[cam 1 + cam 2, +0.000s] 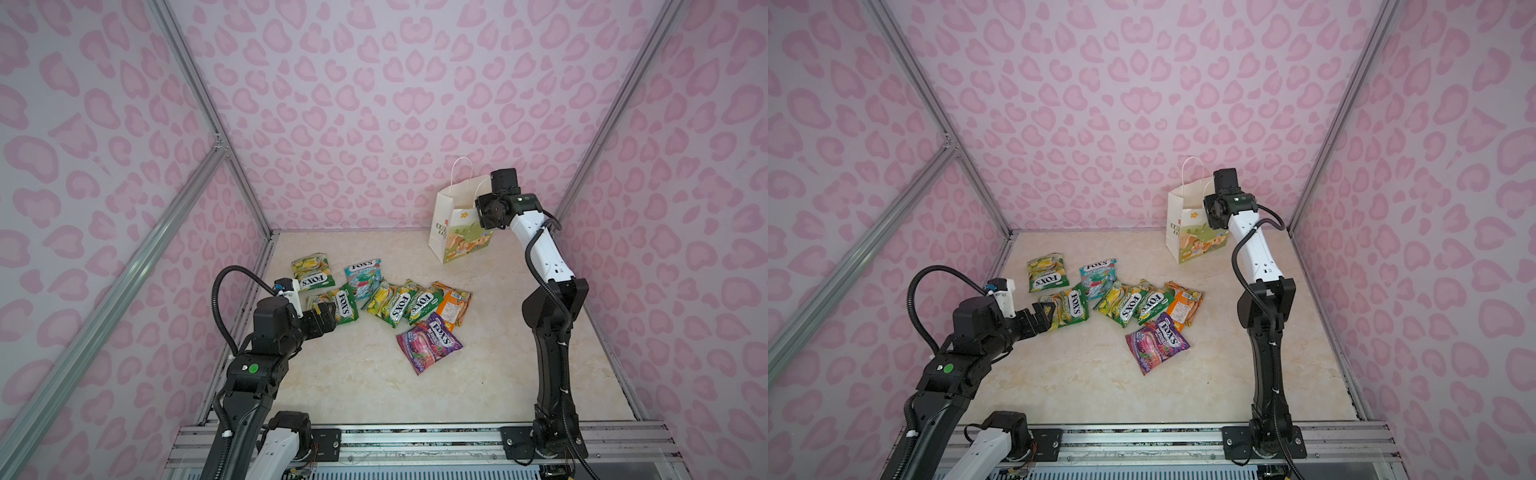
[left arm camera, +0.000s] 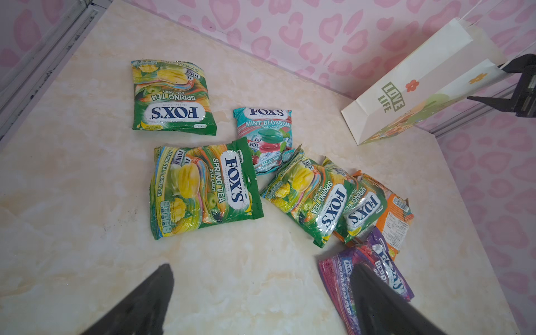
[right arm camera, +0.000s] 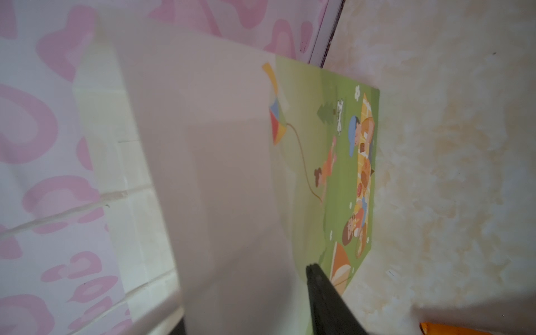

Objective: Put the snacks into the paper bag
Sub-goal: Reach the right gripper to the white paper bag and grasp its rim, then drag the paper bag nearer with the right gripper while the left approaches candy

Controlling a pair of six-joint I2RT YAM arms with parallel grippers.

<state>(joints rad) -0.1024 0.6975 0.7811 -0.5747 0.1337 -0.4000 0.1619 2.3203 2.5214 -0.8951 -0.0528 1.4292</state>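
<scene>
Several FOX'S snacks lie flat mid-table: green-yellow pouches (image 1: 313, 272) (image 1: 336, 305) (image 2: 203, 188), a teal one (image 1: 363, 276), an orange one (image 1: 455, 307) and a purple one (image 1: 428, 343). My left gripper (image 1: 326, 318) (image 2: 262, 269) hovers open and empty over bare table beside the nearest green pouch; one of its fingers overlaps the purple pouch (image 2: 374, 269) in the left wrist view. The white paper bag (image 1: 457, 224) (image 1: 1187, 224) (image 2: 420, 87) stands tilted at the back right. My right gripper (image 2: 484, 84) (image 3: 246, 293) straddles the bag's near wall at the rim, jaws still apart, one finger hidden behind the wall.
Pink patterned walls with aluminium posts (image 1: 245, 187) close in the marble tabletop (image 1: 353, 386) on three sides. The bag stands close to the back wall. A metal rail (image 1: 415, 440) with both arm bases runs along the front edge.
</scene>
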